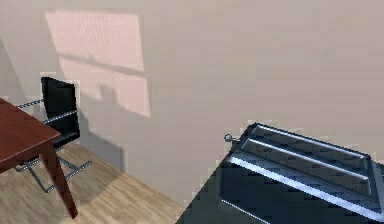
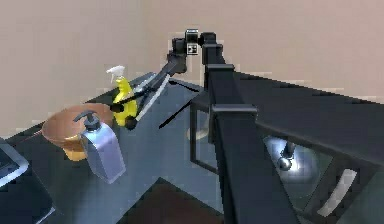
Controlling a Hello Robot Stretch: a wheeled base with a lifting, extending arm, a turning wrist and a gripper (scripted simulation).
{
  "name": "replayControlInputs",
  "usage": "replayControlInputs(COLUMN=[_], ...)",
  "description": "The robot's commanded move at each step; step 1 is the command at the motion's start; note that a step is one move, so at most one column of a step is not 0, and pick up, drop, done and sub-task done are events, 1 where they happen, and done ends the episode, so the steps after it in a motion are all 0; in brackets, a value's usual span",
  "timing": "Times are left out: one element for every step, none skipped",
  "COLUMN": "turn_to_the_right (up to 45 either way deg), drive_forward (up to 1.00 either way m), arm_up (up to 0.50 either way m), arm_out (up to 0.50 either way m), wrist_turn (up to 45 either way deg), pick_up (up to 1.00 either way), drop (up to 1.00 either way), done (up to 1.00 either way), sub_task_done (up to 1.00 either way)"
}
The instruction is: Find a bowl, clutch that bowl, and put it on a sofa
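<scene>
Gripper (image 2: 140, 103) hangs near the yellow spray bottle (image 2: 121, 90), its state I cannot tell, so I'd ease it lower left to the rim of the brown bowl (image 2: 62, 124).

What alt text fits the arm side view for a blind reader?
The robot's arm reaches over a dark counter, its gripper near a yellow spray bottle. A brown bowl and grey pump bottle stand left of it. Whether the gripper holds anything cannot be told.
</scene>
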Motion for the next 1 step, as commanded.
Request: replayControlInputs(turn_to_the_right=[0.0], drive_forward=[0.0], arm_up=[0.0], arm_out=[-0.48], wrist_turn=[0.0], pick_up=[0.0], drop=[0.0], done=[0.0], sub_task_done=[0.0])
